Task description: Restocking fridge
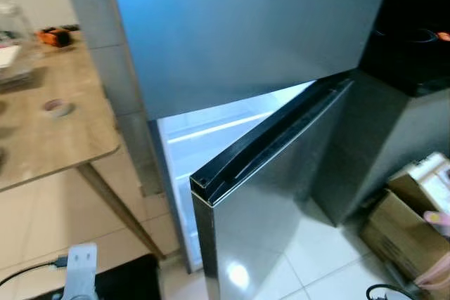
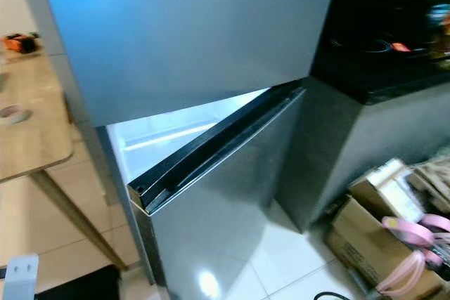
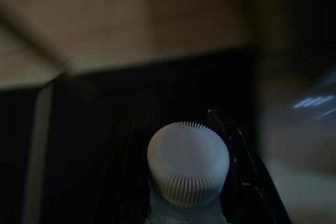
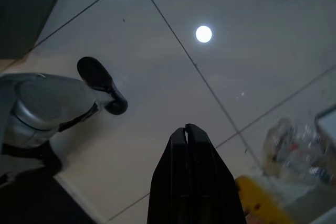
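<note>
Left gripper (image 3: pixel 188 145), left wrist view: black fingers (image 3: pixel 231 145) clamped on either side of a bottle, its white ribbed cap (image 3: pixel 188 169) pointing at the camera. Dark surroundings, a pale tiled floor (image 3: pixel 105 19) above, a blurred bright patch at one edge.

Right wrist view: right gripper (image 4: pixel 186 132) with both fingers pressed tight together, nothing between them, hanging over pale glossy floor tiles (image 4: pixel 226 40). Silver robot leg with a black foot (image 4: pixel 100 82) near it; a crumpled clear plastic bag (image 4: pixel 296 150) and something yellow (image 4: pixel 262 203) on the floor beyond.

Left eye view: grey fridge (image 1: pixel 246 26) straight ahead, upper door closed, lower door (image 1: pixel 274 194) swung partly open with its black top edge toward the camera. Lit white interior (image 1: pixel 211 135) visible in the gap. Wooden table (image 1: pixel 49 131) to the left of the fridge, carrying a roll of tape (image 1: pixel 58 107) and an orange item (image 1: pixel 56 35). Cardboard boxes (image 1: pixel 404 233) on the floor to the right.

Right eye view: same scene, dark counter (image 2: pixel 387 54) right of the fridge, pink straps (image 2: pixel 415 244) draped over the boxes.
</note>
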Available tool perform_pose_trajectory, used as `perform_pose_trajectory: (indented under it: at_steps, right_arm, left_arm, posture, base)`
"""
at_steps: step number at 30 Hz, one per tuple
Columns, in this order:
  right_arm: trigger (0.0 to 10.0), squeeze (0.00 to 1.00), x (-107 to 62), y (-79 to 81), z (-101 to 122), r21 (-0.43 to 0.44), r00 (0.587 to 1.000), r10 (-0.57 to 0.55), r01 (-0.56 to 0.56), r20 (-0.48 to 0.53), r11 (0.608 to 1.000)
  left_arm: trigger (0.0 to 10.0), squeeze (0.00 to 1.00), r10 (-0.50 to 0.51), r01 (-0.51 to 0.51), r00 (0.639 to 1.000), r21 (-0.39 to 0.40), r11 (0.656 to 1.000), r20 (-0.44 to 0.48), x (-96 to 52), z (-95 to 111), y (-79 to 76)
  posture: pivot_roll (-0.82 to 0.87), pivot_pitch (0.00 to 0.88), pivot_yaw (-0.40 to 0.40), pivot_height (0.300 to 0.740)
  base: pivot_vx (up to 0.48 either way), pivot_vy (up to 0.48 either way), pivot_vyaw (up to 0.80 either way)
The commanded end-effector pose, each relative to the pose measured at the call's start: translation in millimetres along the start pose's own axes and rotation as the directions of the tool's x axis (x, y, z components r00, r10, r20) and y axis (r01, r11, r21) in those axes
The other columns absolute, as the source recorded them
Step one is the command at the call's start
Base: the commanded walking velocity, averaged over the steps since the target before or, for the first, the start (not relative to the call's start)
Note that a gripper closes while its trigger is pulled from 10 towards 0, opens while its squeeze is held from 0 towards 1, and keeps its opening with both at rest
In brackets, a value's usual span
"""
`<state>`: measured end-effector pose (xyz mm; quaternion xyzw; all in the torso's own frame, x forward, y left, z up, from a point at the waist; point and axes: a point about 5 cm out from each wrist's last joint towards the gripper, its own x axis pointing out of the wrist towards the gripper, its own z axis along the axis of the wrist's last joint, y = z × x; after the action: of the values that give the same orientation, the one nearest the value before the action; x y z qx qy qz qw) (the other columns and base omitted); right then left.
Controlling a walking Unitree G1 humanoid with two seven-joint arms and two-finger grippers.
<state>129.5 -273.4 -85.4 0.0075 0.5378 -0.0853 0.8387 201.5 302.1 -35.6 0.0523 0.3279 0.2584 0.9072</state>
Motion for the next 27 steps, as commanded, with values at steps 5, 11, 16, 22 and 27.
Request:
perform_pose_trajectory:
  at_steps: [5, 11, 16, 22, 27]
  right_arm:
    - [10.0, 0.00, 1.1, 4.1, 2.9, -0.016, 1.000, 0.006, -0.006, 0.007, 1.000]
    - [10.0, 0.00, 1.5, 7.2, 2.1, -0.013, 1.000, 0.015, -0.015, 0.007, 1.000]
    - [10.0, 0.00, 1.8, 8.4, 1.7, -0.006, 1.000, 0.017, -0.017, 0.008, 1.000]
    - [10.0, 0.00, 1.8, 8.7, 1.6, -0.007, 1.000, 0.018, -0.018, 0.007, 1.000]
    - [10.0, 0.00, 2.0, 10.1, 0.3, -0.011, 1.000, 0.018, -0.018, 0.002, 1.000]
  left_arm:
    - [10.0, 0.00, -0.010, 0.021, 0.998, -0.161, 0.987, 0.063, 1.9, 13.5, -6.1]
    - [10.0, 0.00, -0.082, 0.122, 0.984, -0.263, 0.957, 0.157, 3.6, 30.7, -13.5]
    - [10.0, 0.00, -0.096, 0.145, 0.979, -0.282, 0.948, 0.179, 3.0, 32.1, -15.1]
    - [10.0, 0.00, -0.101, 0.152, 0.978, -0.289, 0.945, 0.184, 2.6, 32.1, -16.2]
    - [10.0, 0.00, -0.262, 0.334, 0.937, -0.373, 0.866, 0.231, -1.8, 31.8, -38.1]
  posture:
    - [-0.12, 0.000, 0.006, 0.740]
    - [-0.12, 0.000, 0.008, 0.740]
    - [-0.12, 0.000, 0.008, 0.740]
    - [-0.12, 0.000, 0.007, 0.740]
    - [-0.12, 0.000, 0.007, 0.740]
  base:
    - [0.000, 0.000, -0.79]
    - [0.000, 0.000, -0.75]
    - [0.000, 0.000, 0.00]
    - [0.000, 0.000, 0.00]
    - [0.000, 0.000, 0.00]
